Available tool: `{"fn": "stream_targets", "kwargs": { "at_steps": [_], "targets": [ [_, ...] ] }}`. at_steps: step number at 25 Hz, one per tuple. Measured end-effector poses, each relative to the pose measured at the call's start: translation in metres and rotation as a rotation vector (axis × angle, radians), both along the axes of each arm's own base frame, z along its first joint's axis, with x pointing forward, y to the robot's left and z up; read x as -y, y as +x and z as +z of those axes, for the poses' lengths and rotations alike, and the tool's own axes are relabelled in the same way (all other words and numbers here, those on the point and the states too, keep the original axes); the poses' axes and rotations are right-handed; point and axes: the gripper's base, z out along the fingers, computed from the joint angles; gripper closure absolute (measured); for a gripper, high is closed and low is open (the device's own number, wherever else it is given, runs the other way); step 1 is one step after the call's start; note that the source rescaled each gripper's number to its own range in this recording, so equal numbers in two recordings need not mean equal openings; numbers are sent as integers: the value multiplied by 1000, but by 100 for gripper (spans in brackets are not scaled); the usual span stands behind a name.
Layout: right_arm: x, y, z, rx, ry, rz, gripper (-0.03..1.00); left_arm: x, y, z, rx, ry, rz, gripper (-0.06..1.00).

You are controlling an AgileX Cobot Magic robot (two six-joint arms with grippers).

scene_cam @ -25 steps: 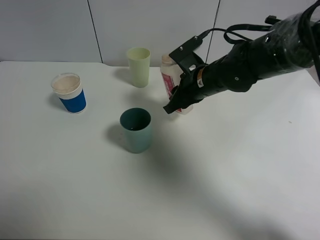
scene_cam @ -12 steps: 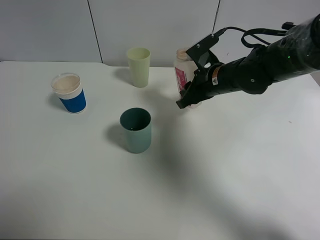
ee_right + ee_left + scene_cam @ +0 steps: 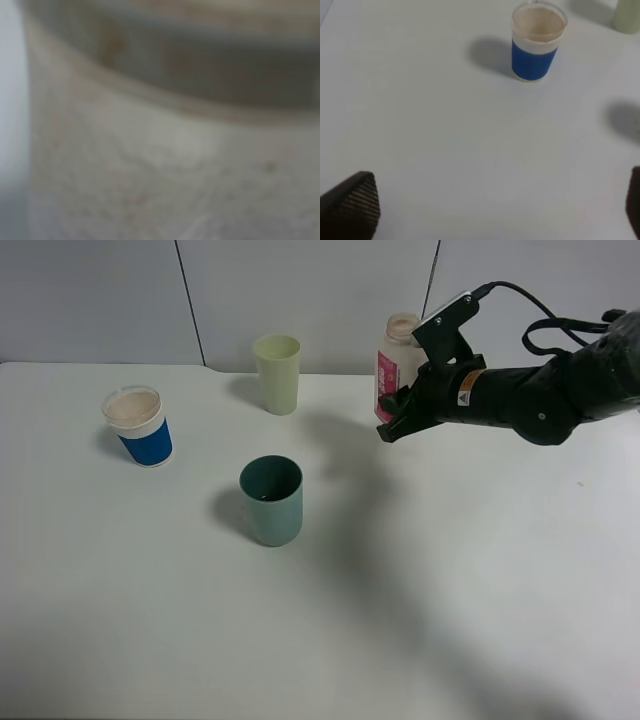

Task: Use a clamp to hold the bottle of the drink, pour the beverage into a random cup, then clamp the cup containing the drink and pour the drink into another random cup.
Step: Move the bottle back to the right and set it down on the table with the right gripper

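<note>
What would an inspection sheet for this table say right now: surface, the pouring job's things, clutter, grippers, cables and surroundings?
Surface: white table, no spills seen.
Job's things: bottle upright near the table's back edge; teal cup upright mid-table, contents unclear; blue-banded cup upright at the left.
Clutter: yellow-green cup, upright at the back.
Grippers: right gripper shut against the bottle; left gripper open, holding nothing, above the table.
Cables: black cable loops over the right arm.
Surroundings: grey panelled wall behind the table.
</note>
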Motion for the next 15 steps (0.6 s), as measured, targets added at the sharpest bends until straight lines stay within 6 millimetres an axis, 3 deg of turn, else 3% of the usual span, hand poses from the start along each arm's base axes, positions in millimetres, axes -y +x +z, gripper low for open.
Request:
{"fn": "stream_targets", "kwargs": {
  "at_steps": [6, 15],
  "targets": [
    [17, -5, -4, 70, 37, -70, 96, 0, 0, 0, 0, 0, 0, -5],
    [42, 4, 1, 158, 74, -146, 96, 0, 0, 0, 0, 0, 0, -5]
  ]
}}
